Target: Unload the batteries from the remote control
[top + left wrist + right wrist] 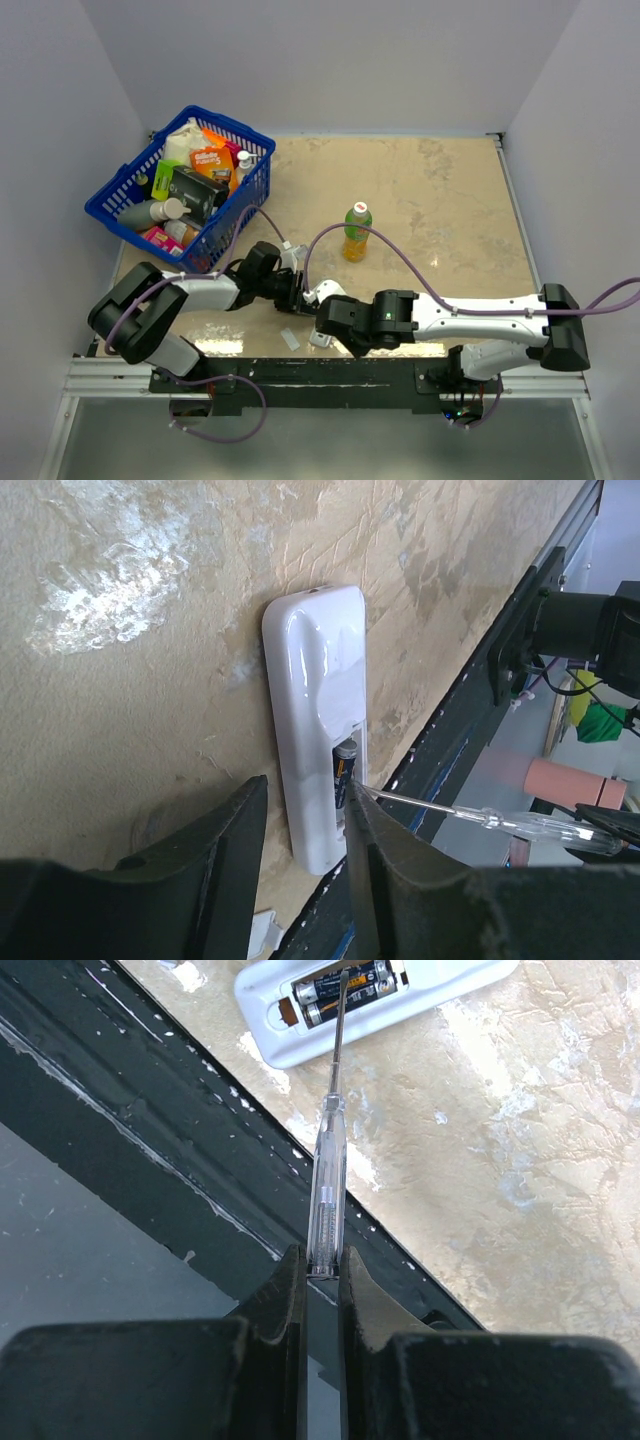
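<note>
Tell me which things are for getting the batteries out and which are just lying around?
For the job:
- remote control
- batteries inside it
- screwdriver, held in the right hand
- left hand, at the remote control's end

Just lying around:
- blue basket full of packets
- green bottle

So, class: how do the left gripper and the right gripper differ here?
The left gripper stands with jaws apart, either side of the remote; the right gripper is shut on the screwdriver. The left flanks a wide white bar; the right pinches a thin clear handle, its tip at the batteries. Both are at the same remote.
</note>
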`<state>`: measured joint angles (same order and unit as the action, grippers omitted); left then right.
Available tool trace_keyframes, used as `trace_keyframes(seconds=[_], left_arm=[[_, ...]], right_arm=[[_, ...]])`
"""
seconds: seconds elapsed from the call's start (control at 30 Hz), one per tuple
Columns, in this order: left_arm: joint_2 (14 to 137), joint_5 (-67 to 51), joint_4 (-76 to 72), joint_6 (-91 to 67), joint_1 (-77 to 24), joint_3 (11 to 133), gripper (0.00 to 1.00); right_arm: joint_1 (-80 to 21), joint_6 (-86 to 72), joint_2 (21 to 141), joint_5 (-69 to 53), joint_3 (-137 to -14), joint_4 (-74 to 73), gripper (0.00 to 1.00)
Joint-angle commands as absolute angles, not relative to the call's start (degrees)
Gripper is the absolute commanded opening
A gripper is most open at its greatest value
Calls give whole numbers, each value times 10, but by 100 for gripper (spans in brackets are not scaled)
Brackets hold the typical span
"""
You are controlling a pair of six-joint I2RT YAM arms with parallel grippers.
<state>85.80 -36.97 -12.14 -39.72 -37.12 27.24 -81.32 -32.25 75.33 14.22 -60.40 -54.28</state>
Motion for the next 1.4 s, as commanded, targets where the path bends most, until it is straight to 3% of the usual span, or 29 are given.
trace_keyframes(seconds=[0.0,0.53,1.37], left_arm=[[867,-381,-152,-400,-374,268,41],[889,-381,-161,-394,-379,269,31],[896,-380,-185,-405,-388,253,27]], right_arm=[[-812,-312,762,145,-615,-529,0],[-811,-312,744,138,-628,-564,0],[-812,-308,759,134,-608,-543,0]])
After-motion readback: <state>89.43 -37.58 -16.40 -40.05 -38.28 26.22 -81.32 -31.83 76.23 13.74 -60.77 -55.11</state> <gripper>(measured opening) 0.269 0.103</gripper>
